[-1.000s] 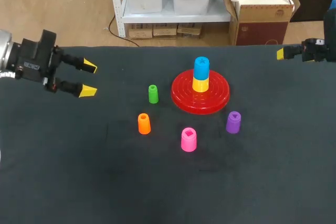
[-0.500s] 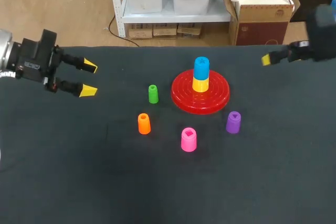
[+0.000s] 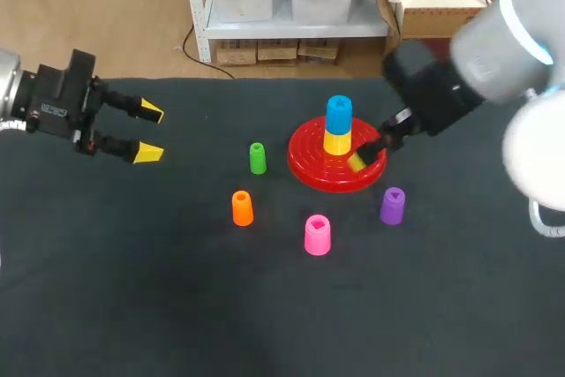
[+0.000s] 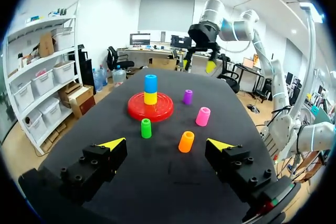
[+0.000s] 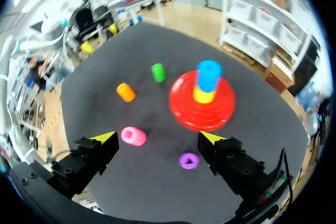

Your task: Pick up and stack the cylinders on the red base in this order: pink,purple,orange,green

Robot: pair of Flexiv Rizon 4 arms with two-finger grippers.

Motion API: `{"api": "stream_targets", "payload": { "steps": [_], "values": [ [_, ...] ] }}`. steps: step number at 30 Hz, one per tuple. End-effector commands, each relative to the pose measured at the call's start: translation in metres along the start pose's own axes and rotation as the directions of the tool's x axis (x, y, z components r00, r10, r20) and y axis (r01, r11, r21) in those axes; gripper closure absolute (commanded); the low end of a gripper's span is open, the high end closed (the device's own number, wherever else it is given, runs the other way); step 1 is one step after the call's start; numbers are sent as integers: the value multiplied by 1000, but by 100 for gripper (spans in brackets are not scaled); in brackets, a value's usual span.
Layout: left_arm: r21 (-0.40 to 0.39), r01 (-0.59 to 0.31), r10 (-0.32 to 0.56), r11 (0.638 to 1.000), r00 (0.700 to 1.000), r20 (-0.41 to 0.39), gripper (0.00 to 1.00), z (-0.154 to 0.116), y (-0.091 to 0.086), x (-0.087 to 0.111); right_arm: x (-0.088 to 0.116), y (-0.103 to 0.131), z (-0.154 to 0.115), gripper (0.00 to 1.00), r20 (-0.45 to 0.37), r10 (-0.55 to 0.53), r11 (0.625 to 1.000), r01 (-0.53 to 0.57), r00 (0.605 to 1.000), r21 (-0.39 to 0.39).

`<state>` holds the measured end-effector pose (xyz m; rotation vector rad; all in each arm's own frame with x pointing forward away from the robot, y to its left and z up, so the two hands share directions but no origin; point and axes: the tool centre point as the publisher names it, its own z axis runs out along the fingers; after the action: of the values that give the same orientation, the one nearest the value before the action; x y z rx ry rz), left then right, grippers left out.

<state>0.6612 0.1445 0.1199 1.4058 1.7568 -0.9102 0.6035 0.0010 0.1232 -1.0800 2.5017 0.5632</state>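
**Black table [image 3: 177, 306]: right arm now over the red base [image 3: 305, 168], nothing picked yet**

Over the last second the right arm swung in from the table's far right edge. The right gripper [image 5: 158, 137] now hangs above the near right side of the red base. Its claw is wide and holds nothing. In the right wrist view the pink cylinder [image 5: 133, 136] sits under the gap between the fingers, close to one of them. The purple cylinder [image 5: 189, 160] is just beside it.

The left gripper [image 3: 150, 132] has not moved. It is parked at the table's left edge, also wide and empty.

The base carries a yellow cylinder [image 3: 336, 142] with a blue cylinder [image 3: 339, 114] on top. All four task pieces stand on the cloth, upright and apart:
- Pink cylinder in front of the base.
- Purple cylinder at its front right.
- Orange cylinder [image 3: 242, 208] at the front left.
- Green cylinder [image 3: 257, 158] just left of the base.

Judgement: stacking has not started. The swing looks like the approach for the first pick. Pink goes first, so the next move likely calls for a descent onto it while staying clear of purple and the stack.
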Motion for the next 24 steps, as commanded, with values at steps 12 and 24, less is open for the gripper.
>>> {"api": "stream_targets", "payload": {
  "steps": [12,24],
  "values": [
    [0,-2,2,1000,1000,3,0,-1,0,1,-11,10,22,0,-199,-143,982,114,970,-148],
    [0,-2,2,1000,1000,3,0,-1,0,1,1,56,53,0,-190,-253,967,243,949,-74]
  ]
}}
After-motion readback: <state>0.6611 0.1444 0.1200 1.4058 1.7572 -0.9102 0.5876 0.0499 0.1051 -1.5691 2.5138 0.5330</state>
